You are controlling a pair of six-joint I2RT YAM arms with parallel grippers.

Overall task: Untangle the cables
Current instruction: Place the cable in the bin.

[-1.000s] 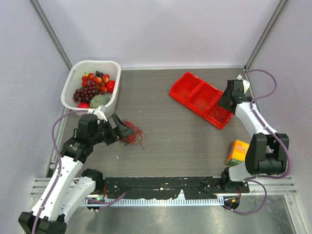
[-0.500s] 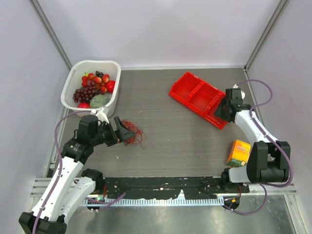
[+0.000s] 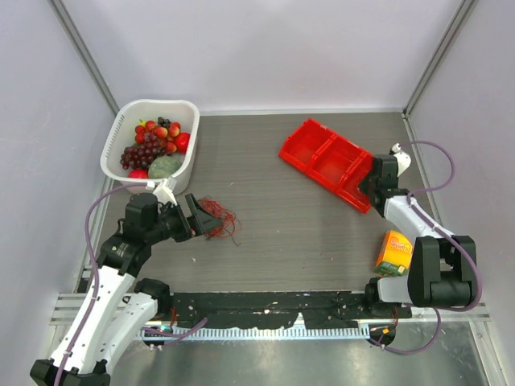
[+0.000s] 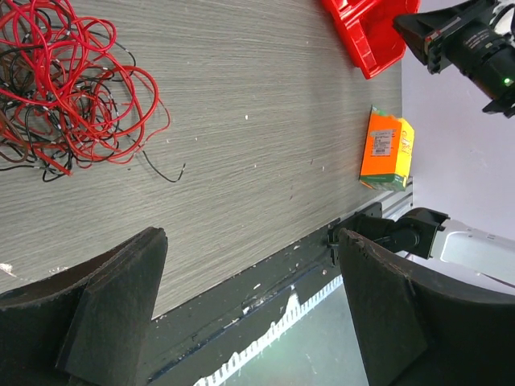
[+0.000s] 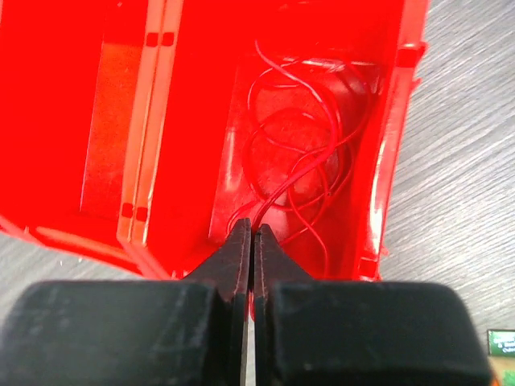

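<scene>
Between pale walls — cables on grey table

Cables left, tray right, basket behind.

Bright red all through the cables, dark brown-black strands threaded in. Grey wood-grain streaks across the table. Glossy red on the tray, same red for the lone strand inside. Orange with a green edge on the box. White for the basket. Matte black on the right gripper.
</scene>
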